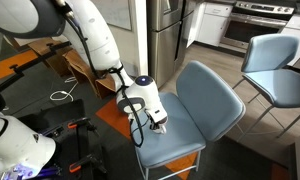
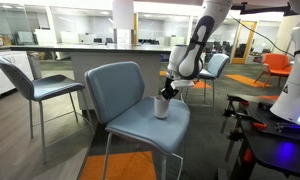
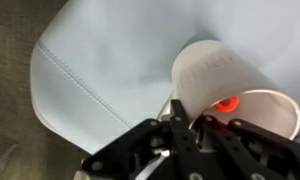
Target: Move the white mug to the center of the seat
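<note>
The white mug (image 3: pixel 215 75) is in the wrist view at the right, with a small orange-red ring inside it. In both exterior views it is at seat level (image 1: pixel 159 127) (image 2: pixel 162 108), near the edge on the robot's side. The seat (image 1: pixel 180 148) (image 2: pixel 140 125) (image 3: pixel 120 50) is a light blue-grey cushion with a curved backrest. My gripper (image 3: pixel 190 125) (image 1: pixel 156 120) (image 2: pixel 168 94) reaches down from above. One finger is inside the mug's rim and one outside, shut on its wall.
A smaller-looking blue-grey chair (image 1: pixel 280 70) (image 2: pixel 35 85) stands apart from this one. Orange floor matting (image 2: pixel 120 165) lies under the chair. Black equipment (image 2: pixel 265 140) stands close beside the seat. Kitchen appliances (image 1: pixel 260 20) are at the back.
</note>
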Robot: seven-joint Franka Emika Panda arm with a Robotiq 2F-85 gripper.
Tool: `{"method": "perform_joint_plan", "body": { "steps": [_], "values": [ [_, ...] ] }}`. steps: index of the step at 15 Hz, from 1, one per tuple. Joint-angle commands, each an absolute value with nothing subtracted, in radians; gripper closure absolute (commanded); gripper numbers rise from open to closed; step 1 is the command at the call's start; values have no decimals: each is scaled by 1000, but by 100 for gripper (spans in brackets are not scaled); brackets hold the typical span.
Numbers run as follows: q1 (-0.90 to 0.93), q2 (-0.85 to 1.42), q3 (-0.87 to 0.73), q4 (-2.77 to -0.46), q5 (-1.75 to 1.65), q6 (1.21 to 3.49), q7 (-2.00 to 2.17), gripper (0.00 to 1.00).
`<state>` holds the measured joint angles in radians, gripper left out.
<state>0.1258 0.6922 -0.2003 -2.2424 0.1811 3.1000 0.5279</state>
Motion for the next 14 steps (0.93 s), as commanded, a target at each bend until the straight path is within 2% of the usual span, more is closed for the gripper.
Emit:
{"method": "perform_joint_plan", "body": {
  "steps": [1, 2, 3, 5, 8, 11, 14],
  "values": [
    [113, 689, -177, -2258, 231, 3150, 474, 97],
    [114, 688, -178, -2261, 228, 3153, 457, 64],
    [121, 686, -187, -2263, 226, 3152, 450, 61],
    [115, 664, -183, -2273, 219, 3148, 422, 49],
    [81, 613, -154, -2282, 214, 3099, 376, 25],
    [-15, 532, -56, -2289, 217, 3006, 312, 4],
    [-112, 445, 45, -2283, 237, 2829, 224, 0]
  ]
}}
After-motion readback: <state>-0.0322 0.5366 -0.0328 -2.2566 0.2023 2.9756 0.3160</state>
